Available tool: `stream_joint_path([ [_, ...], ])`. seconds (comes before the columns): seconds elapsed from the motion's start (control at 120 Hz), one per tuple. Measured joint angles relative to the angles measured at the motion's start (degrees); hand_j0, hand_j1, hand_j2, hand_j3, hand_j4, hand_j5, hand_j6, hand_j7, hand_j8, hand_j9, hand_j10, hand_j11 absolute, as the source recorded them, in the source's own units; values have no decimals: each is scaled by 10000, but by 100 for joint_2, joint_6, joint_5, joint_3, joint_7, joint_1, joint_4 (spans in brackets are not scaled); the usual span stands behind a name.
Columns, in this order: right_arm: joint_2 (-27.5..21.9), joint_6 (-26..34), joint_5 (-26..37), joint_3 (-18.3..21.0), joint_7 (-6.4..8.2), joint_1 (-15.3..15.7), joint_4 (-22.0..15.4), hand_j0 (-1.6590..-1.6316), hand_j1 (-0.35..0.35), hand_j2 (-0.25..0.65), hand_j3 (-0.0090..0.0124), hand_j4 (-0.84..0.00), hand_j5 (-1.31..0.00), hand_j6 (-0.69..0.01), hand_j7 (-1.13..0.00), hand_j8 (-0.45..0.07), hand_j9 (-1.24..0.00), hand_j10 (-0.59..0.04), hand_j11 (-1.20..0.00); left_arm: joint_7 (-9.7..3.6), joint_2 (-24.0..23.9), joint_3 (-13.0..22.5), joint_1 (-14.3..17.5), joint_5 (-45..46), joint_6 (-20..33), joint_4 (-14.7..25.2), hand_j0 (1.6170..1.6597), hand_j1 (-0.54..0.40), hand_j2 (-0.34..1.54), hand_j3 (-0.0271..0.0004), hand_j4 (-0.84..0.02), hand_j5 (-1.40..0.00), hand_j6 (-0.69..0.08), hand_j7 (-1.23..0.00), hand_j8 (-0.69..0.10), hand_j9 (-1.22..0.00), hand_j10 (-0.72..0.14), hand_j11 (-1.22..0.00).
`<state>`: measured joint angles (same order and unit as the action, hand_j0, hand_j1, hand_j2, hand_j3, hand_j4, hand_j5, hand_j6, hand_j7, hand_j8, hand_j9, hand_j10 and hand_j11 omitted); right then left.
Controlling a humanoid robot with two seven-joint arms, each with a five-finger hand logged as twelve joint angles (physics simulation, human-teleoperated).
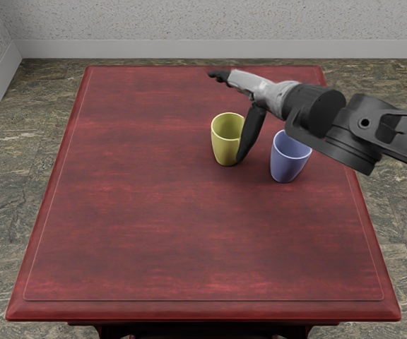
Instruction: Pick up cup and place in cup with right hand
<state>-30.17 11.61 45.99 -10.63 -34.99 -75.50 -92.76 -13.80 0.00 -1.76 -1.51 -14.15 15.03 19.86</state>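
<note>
The right hand [246,86] reaches in from the right over the table, its fingers stretched to the left above and behind the yellow cup. Its long dark thumb points down along that cup's right side; whether they touch I cannot tell. Thumb and fingers stand wide apart, so the hand is open and holds nothing. The yellow cup [225,147] is upright on the table. To its right and slightly nearer the front, the blue cup [287,162] also stands upright, with the right forearm partly covering its upper right rim.
Both cups rest on the dark red wooden table [154,212], in its right rear part. The right forearm and wrist [323,120] cross above the table's right edge. Behind the table is a grey wall [189,28].
</note>
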Motion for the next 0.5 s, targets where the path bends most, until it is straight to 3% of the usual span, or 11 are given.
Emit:
stream_joint_path([
  [0.283,999,148,48,156,-1,98,1516,-16581,-3300,-22,0,-182,-218,-193,-215,-186,-217,-179,-216,0,0,0,-3,0,0,0,16581,3490,-1,0,0,0,1,0,1,0,1,0],
  [0.5,1349,153,49,168,-1,196,2056,-16581,-3107,-54,0,-341,-427,-352,-424,-345,-426,-338,-426,0,0,0,-4,0,0,0,16581,3489,-1,0,1,0,1,0,1,0,1,0],
])
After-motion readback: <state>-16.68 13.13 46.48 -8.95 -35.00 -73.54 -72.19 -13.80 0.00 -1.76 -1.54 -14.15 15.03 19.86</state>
